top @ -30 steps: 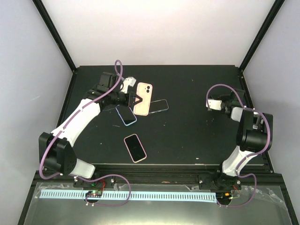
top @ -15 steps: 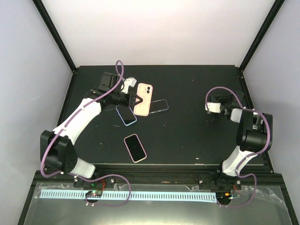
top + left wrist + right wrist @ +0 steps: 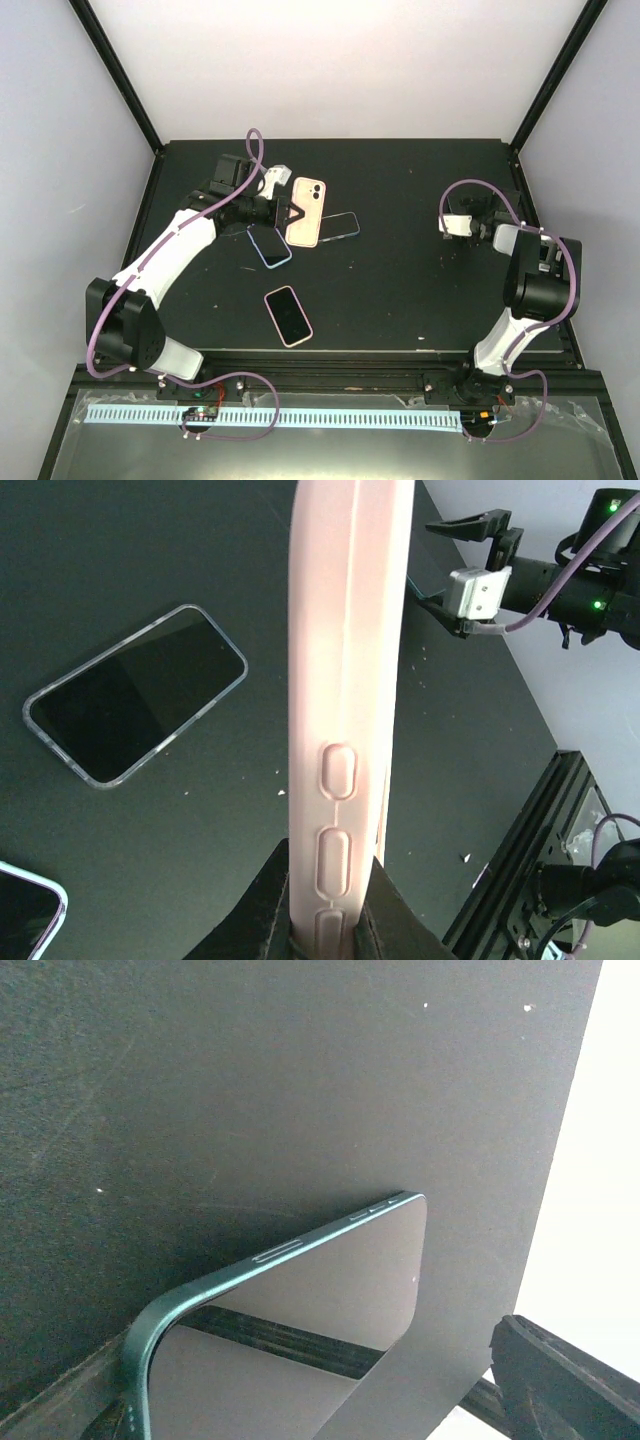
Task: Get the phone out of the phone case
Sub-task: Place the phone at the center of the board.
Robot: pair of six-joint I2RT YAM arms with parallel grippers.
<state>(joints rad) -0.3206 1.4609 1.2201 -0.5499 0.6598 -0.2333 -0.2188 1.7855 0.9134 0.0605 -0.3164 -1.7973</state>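
My left gripper (image 3: 290, 212) is shut on the lower end of a pink phone case (image 3: 305, 211) and holds it above the table at the back left. In the left wrist view the pink phone case (image 3: 345, 680) stands edge-on, side buttons showing, between the fingers of the left gripper (image 3: 330, 920). A green-edged phone (image 3: 330, 1280) with a mirror-like screen lies flat on the black table near its right edge. My right gripper (image 3: 320, 1400) stands open around it, one finger (image 3: 560, 1380) well clear of its side. From above, the right gripper (image 3: 462, 225) covers this phone.
Three other cased phones lie on the table: a clear-cased one (image 3: 340, 225), a lavender-cased one (image 3: 269, 245) and a pink-cased one (image 3: 288, 315) nearer the front. The table's right edge (image 3: 560, 1160) runs close to the green phone.
The right gripper has opened its jaws away from the green phone and its wrist has shifted slightly. The left arm and the pink case have stayed put.
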